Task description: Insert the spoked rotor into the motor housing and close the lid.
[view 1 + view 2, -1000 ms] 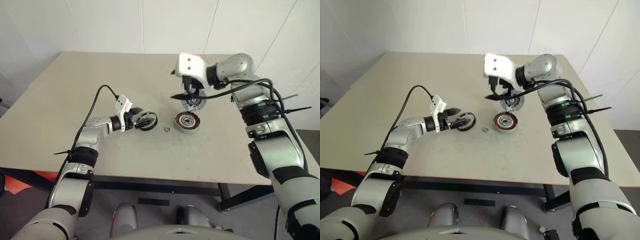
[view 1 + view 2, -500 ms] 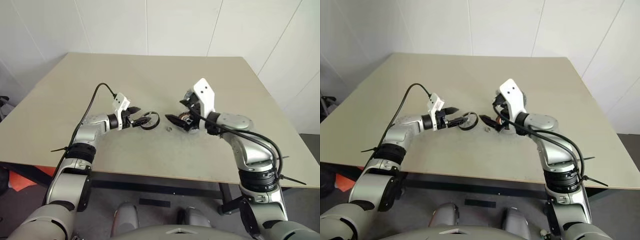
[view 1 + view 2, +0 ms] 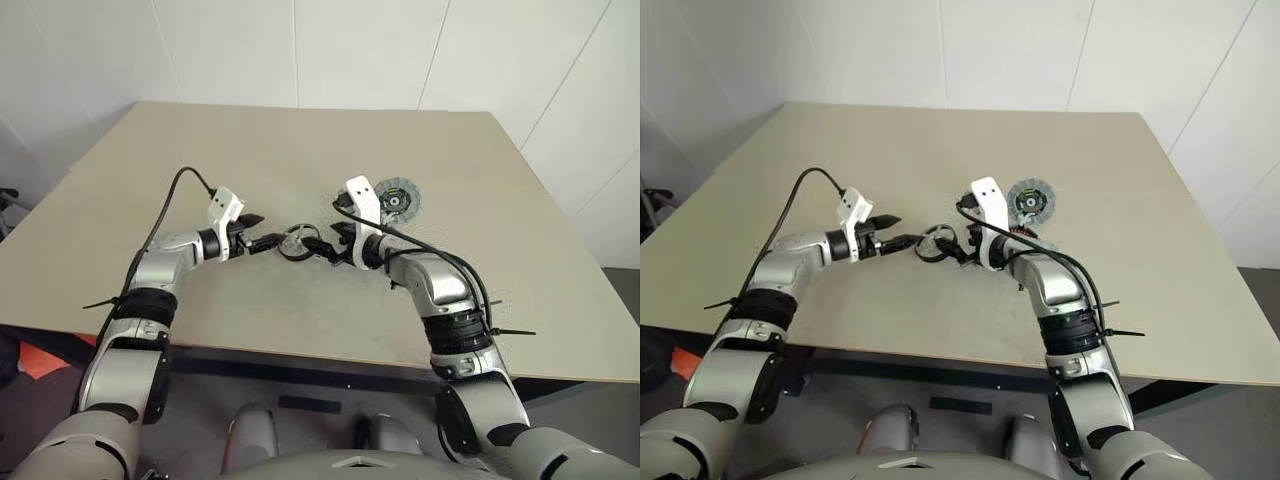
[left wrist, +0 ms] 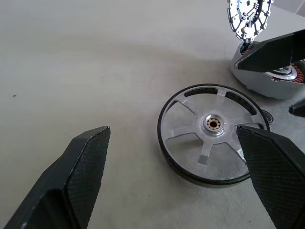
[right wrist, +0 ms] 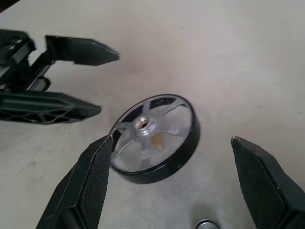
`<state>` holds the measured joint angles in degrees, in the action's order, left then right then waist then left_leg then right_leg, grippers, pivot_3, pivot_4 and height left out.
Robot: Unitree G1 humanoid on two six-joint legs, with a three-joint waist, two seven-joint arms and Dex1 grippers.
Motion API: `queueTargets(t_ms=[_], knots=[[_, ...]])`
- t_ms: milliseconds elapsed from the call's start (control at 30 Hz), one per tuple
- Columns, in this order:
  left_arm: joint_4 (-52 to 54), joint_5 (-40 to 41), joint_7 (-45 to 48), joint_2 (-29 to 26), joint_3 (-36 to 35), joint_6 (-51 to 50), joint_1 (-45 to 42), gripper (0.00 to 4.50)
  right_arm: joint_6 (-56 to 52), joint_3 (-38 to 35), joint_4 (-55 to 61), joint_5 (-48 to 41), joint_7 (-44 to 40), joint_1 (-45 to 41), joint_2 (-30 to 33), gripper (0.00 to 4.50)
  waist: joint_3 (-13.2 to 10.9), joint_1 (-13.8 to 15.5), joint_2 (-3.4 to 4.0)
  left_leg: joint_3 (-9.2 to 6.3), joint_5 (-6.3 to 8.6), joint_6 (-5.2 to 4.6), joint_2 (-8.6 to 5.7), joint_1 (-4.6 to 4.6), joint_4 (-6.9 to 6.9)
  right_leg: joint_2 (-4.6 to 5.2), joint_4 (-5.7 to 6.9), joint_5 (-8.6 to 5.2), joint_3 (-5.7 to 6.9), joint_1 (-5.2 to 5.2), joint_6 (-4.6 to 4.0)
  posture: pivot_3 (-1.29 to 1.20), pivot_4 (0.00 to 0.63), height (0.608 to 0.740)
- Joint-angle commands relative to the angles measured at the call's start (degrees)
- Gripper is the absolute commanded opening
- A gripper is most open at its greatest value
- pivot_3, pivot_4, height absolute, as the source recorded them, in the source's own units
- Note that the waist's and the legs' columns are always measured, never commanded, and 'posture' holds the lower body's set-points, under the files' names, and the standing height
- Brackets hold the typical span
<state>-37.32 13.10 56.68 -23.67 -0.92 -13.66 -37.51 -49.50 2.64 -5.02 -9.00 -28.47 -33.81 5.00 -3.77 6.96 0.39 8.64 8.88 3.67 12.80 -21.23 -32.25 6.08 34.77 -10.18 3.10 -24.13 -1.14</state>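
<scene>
Spoked rotor [image 4: 210,140] lies flat on the counter [image 3: 300,150] between both released hands, just ahead of the right hand [image 5: 176,191], which sits nearer than the left hand [image 4: 176,181].

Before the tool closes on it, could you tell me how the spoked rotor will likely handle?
The spoked rotor looks rigid, with metal spokes. Probably light, given its open gaps. Lying flat, it shouldn't roll; on edge it likely would.

No text, label, brand, number or sign can be read on anything here, though the white patterned face of the lid [image 4: 249,18] may perhaps carry fine markings that cannot be made out.
</scene>
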Motion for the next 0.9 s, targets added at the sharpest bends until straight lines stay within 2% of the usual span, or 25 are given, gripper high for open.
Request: queueTargets(t_ms=[33, 533, 867, 900], knots=[[3.7, 1.1, -0.28, -1.32, -1.66, -0.1, 0.34, 4.5, 2.28, -1.52, -1.29, -0.9, 2.3, -1.69, -0.51, 4.46, 0.0, -0.01, 0.0, 0.0, 0.0, 0.0, 0.0, 0.0, 0.0, 0.0, 0.0, -0.01, 0.0, 0.0, 0.0, 0.0, 0.0, 0.74], [4.45, 0.78, -0.93, -1.01, -1.32, -0.6, 0.18, 4.5, 0.92, -1.97, -4.87, -4.12, 4.61, -0.07, -4.29, 4.46, 0.0, -0.04, 0.0, 0.0, 0.01, -0.01, 0.01, 0.09, 0.0, 0.0, 0.1, 0.0, -0.01, 0.02, 0.01, 0.0, 0.0, 0.74], [4.79, 0.67, -1.12, -0.97, -1.26, -0.47, 0.33, 4.5, 1.56, -2.27, -7.9, -4.63, 4.69, 0.26, -4.37, 4.46, 0.01, -0.02, -0.01, 0.0, 0.01, -0.02, 0.01, 0.11, -0.01, 0.0, 0.09, 0.0, -0.01, 0.05, 0.01, 0.0, 0.0, 0.74], [4.84, 0.66, -1.16, -0.97, -1.26, -0.46, 0.37, 4.5, 1.45, -2.34, -7.78, -4.8, 4.64, 0.23, -4.4, 4.3, 0.01, -0.02, -0.01, 0.0, 0.01, -0.02, 0.01, 0.11, -0.01, 0.0, 0.1, 0.0, -0.01, 0.05, 0.01, 0.0, 0.0, 0.74]])
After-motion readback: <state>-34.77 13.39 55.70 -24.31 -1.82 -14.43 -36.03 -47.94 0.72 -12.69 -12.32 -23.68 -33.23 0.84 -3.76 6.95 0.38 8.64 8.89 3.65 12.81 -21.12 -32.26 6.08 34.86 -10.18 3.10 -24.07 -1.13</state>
